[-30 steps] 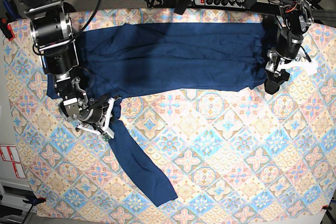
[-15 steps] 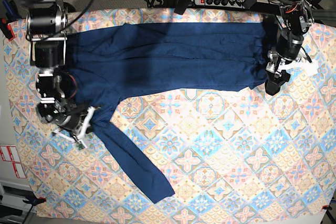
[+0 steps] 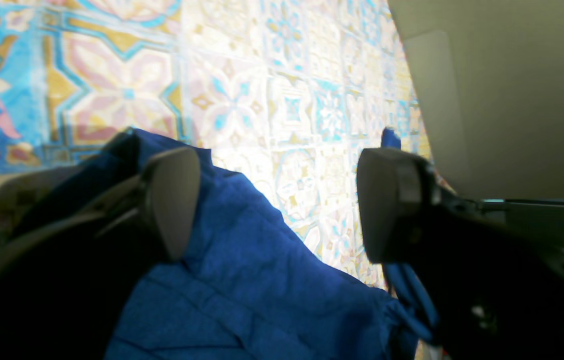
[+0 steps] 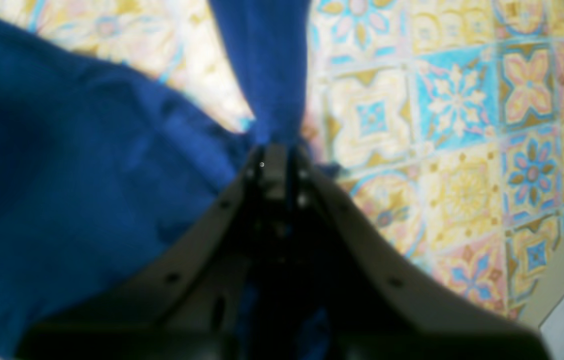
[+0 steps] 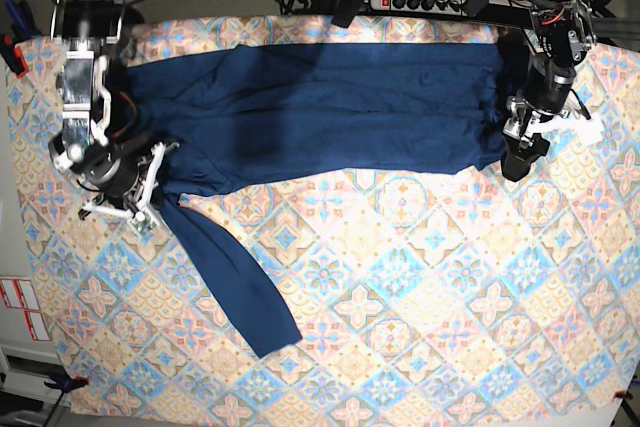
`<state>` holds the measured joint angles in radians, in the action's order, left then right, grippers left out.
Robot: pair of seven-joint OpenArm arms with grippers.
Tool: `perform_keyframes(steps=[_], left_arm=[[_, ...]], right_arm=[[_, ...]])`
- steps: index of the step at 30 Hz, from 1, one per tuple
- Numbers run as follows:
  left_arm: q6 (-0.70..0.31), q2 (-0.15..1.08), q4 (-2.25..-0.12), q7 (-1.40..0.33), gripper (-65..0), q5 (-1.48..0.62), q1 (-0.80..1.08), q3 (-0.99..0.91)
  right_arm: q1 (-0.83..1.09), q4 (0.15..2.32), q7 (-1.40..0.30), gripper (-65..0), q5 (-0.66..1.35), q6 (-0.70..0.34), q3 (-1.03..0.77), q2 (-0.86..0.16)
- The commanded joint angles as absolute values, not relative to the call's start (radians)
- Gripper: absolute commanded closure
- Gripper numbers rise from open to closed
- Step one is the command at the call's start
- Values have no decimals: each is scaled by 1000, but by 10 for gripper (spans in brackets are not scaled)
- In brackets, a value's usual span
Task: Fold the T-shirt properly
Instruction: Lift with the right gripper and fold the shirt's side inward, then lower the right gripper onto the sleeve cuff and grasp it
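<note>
Dragging the sleeve leftward is what has just changed: over the last second my right gripper (image 5: 135, 209) has gone from a spot nearer the middle of the cloth out to the left edge and slightly farther back, and the sleeve (image 5: 232, 282) has trailed after it. Its cuff, which lay nearer the front edge, now sits farther back and more to the left. I judge this to be the start of straightening that sleeve so it can be laid over the body; the fold itself is not yet made.

Nearest in the base view is the free cuff end, lying flat on the patterned tablecloth (image 5: 430, 327). From there the sleeve runs diagonally back and left up to my right jaws, which are closed tight on a bunched pinch of it at the shoulder end. In the right wrist view the fabric strip rises straight out of the closed tips.

Farther back, the T-shirt (image 5: 330, 112) lies spread across the far half of the table, its long axis running left to right, the collar end by my right arm and the hem at the right.

At that hem, my left gripper (image 5: 520, 142) stands with its jaws wide apart, straddling the bottom corner but gripping nothing; both pads hover above the cloth.
</note>
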<state>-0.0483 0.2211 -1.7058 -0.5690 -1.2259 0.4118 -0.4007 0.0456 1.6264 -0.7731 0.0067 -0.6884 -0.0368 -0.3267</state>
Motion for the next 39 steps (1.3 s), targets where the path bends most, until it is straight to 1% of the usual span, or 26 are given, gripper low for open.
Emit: perform_keyframes(steps=[1,8,13,20,24,26,28,30,32,34,36,39], left_arm=[[-61,234,-1722,-553,-480,-1233,410,-406],[-61,232,-1719,-553,-480,-1233,407,-406],[-61,232,-1718,-553,-480,-1231,407,-406],[-61,232,-1718,-555,-480,-1231,407,-406],[-61,232,-1718,-555,-480,-1231,409,-406],[-61,232,-1718,-555,-480,-1231,409,-406],[-61,232,-1718,-555,-480,-1231,412,-406],[-62,232,-1718,-555,-480,-1231,412,-406],[-62,232,-1718,-555,-480,-1231,414,-406],[-62,232,-1718,-555,-480,-1231,414,-406],[-62,232,-1718,-555,-480,-1231,415,-406],[-62,232,-1718,-555,-480,-1231,415,-404]], right_arm=[[70,1672,-762,-8,24,-698,-41,-323],[294,1873,-760,-8,22,-698,-35,-242],[412,1928,-753,-7,22,-698,24,-219],[484,1926,-759,-7,22,-698,150,-219],[479,1914,-762,-12,19,-698,159,-223],[464,1910,-769,-37,19,-698,159,-225],[441,1910,-819,-99,18,-698,148,-229],[418,1910,-865,-177,18,-698,116,-234],[397,1910,-869,-232,21,-698,68,-234],[367,1910,-869,-250,21,-698,13,-234],[303,1906,-869,-245,22,-698,-41,-234],[173,1848,-871,-244,24,-698,-58,-232]])
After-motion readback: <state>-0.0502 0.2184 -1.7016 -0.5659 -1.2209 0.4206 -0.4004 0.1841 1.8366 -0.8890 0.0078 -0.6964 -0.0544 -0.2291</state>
